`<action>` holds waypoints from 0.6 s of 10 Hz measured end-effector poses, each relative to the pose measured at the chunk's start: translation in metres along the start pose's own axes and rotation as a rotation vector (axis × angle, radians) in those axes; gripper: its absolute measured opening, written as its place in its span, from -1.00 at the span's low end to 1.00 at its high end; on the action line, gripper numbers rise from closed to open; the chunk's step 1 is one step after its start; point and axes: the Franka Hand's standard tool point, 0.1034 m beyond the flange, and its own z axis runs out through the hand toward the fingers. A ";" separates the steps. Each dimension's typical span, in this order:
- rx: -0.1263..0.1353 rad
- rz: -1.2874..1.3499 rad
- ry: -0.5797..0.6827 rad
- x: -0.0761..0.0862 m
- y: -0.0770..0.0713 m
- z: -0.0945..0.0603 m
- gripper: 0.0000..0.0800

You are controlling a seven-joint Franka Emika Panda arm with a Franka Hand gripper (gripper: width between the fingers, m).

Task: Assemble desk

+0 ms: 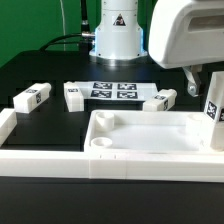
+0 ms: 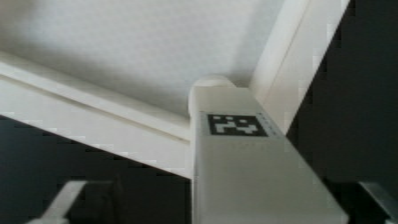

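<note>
The white rimmed tabletop (image 1: 150,138) lies at the front with its round corner sockets facing up. My gripper (image 1: 207,88) is closing on a white square leg (image 1: 214,112) that stands upright at the tabletop's corner on the exterior view's right. In the wrist view the leg (image 2: 240,150) with its tag runs between my fingers (image 2: 64,205) down onto the tabletop's corner (image 2: 210,88). I cannot tell whether it sits in the socket. Three more legs lie behind the tabletop: one (image 1: 33,97), a second (image 1: 72,94) and a third (image 1: 160,99).
The marker board (image 1: 112,90) lies behind the tabletop, between the loose legs. The low white barrier wall (image 1: 20,140) runs along the front and the exterior view's left. The robot base (image 1: 118,35) stands at the back.
</note>
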 end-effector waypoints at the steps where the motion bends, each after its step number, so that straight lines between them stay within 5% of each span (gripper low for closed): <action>1: 0.000 -0.001 0.000 0.000 0.000 0.000 -0.03; 2: 0.000 -0.001 0.000 0.000 0.000 0.000 -0.03; 3: 0.000 -0.001 -0.001 0.000 0.000 0.000 -0.28; 6: 0.000 0.016 -0.001 0.000 0.000 0.001 -0.28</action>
